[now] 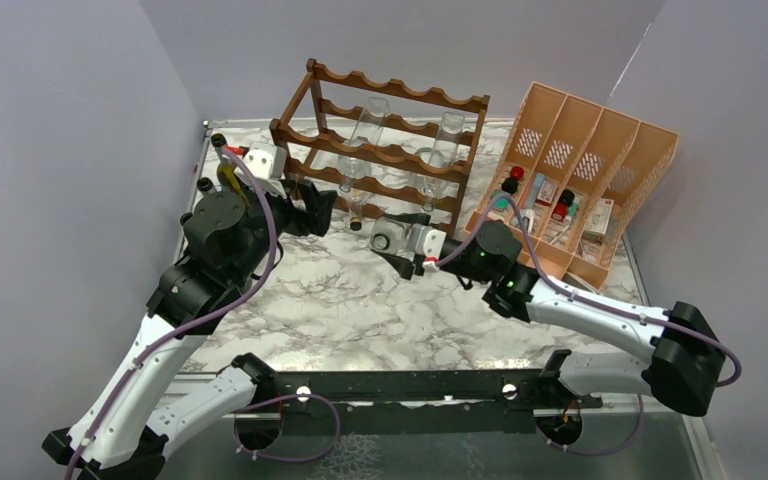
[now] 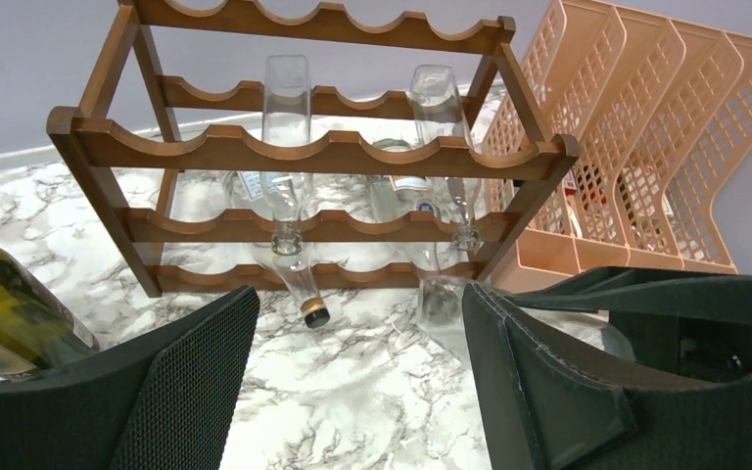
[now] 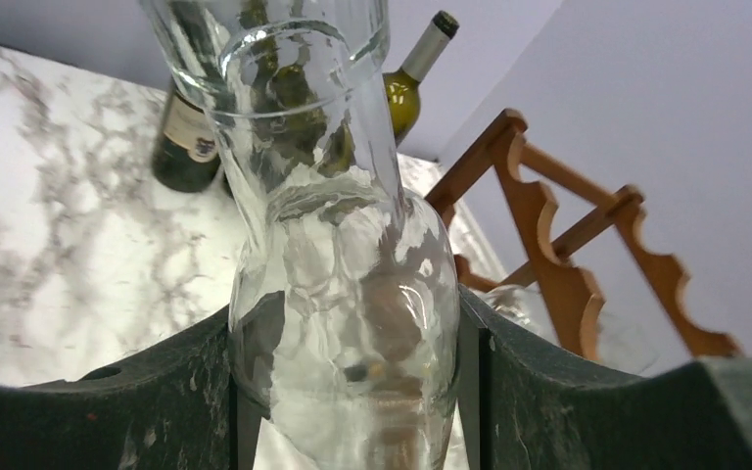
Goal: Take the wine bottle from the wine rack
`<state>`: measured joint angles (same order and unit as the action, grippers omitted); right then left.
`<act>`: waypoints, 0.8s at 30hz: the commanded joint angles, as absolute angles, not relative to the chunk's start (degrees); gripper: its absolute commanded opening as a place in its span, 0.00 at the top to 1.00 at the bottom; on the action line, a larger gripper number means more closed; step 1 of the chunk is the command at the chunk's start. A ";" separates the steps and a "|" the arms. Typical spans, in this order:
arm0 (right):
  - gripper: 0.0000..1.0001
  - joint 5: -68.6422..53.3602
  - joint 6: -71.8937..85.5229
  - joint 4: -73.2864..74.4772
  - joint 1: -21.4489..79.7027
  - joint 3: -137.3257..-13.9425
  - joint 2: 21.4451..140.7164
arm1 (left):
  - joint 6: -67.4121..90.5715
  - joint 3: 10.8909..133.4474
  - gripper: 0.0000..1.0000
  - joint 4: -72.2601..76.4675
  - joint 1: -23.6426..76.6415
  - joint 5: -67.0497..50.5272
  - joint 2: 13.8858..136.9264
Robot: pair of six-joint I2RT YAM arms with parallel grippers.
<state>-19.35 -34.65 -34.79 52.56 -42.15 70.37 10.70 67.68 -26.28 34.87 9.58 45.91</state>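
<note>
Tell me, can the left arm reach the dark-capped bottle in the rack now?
Probably yes: the left tool is open, facing the rack, and the capped bottle pokes out toward it with nothing between. The right tool, gripping another bottle close by, may crowd it.

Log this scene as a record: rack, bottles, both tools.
rack: wine rack, dark wood, clear bottles lying in it
left tool: open, empty, facing the rack
right tool: shut on a clear glass bottle at the rack's front
green bottle: on the table, left of the rack
organiser: peach, right of the rack
</note>
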 commanded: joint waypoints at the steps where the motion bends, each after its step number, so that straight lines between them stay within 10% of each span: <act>1: 0.70 -16.51 -20.79 -31.06 52.97 -42.02 65.03 | 11.52 68.40 0.19 -26.13 34.54 4.97 46.17; 24: 0.69 2.41 7.69 -38.35 52.91 -24.34 63.09 | 18.60 64.57 0.26 -16.36 42.36 -11.78 62.54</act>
<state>-0.67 5.54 -31.75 52.56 -25.34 64.53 18.06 63.00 -21.32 37.47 -13.28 60.84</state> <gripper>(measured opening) 0.631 0.737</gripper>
